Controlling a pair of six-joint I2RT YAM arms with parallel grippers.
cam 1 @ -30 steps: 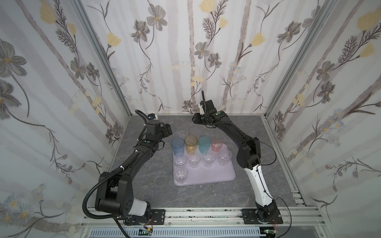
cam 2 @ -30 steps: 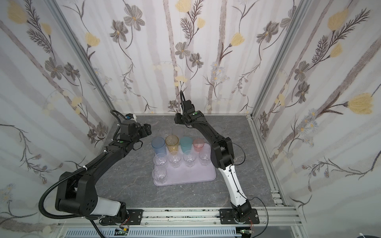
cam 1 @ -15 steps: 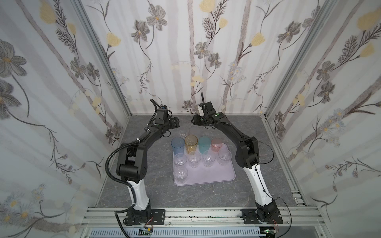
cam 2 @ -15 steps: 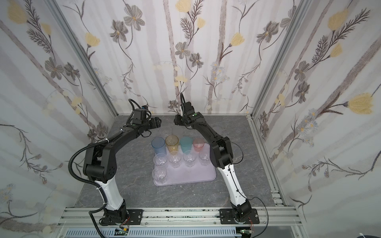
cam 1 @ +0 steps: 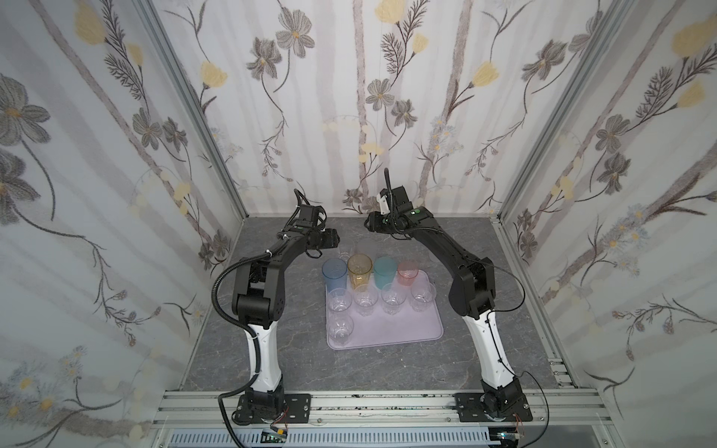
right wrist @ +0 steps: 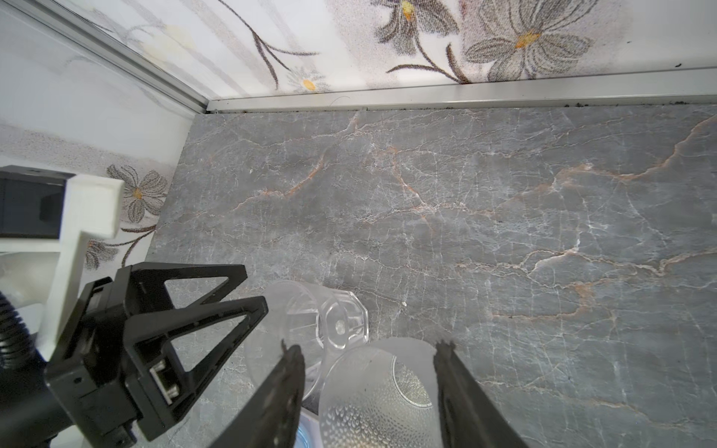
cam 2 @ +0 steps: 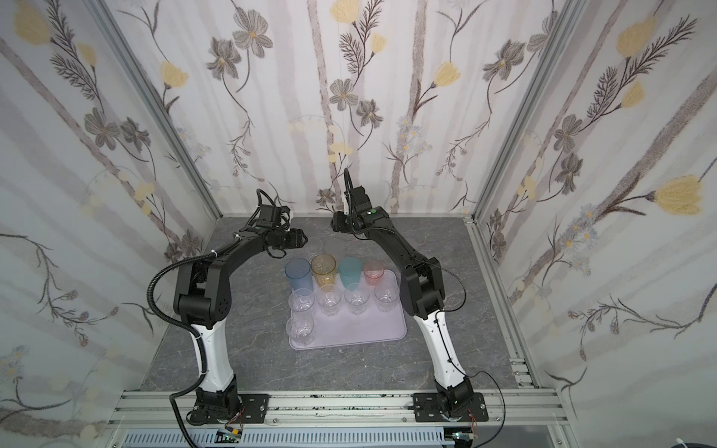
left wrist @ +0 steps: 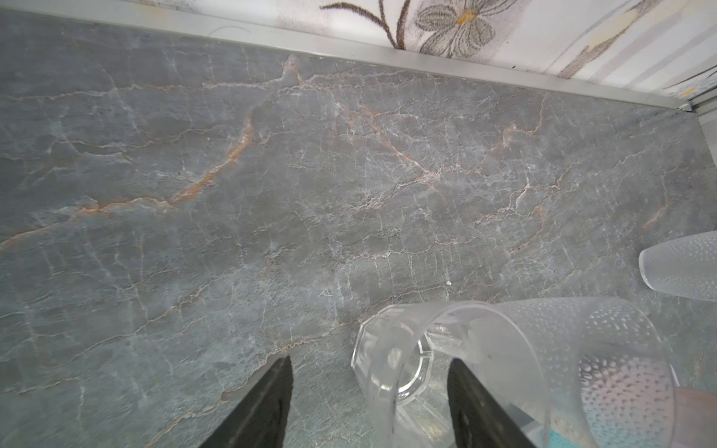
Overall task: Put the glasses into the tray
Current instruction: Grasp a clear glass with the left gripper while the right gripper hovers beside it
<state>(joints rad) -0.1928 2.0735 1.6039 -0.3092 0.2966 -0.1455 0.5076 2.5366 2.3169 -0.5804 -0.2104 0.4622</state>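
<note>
The lilac tray (cam 1: 399, 329) holds the blue (cam 1: 334, 271), amber (cam 1: 359, 267), teal (cam 1: 384, 269) and pink (cam 1: 407, 273) glasses, with several clear ones in front of them. Behind the tray a clear faceted glass (left wrist: 392, 364) and a frosted dotted glass (right wrist: 380, 395) stand upright on the table, side by side. My left gripper (left wrist: 370, 358) is open around the clear glass, one finger well off it. My right gripper (right wrist: 368, 347) stands open with its fingers on either side of the frosted glass. Both grippers, left (cam 1: 338, 245) and right (cam 1: 368, 229), face each other in both top views.
Another frosted glass (left wrist: 683, 271) stands further along the table behind the tray. The back wall rail (right wrist: 465, 95) runs close behind both grippers. The left gripper's black frame (right wrist: 155, 329) sits right beside the right fingers. Bare grey marble (cam 1: 349, 368) lies in front of the tray.
My left arm has swung from the left side in toward the back middle, bringing its gripper around the clear glass with the jaws narrowing. The right arm has stayed put.
</note>
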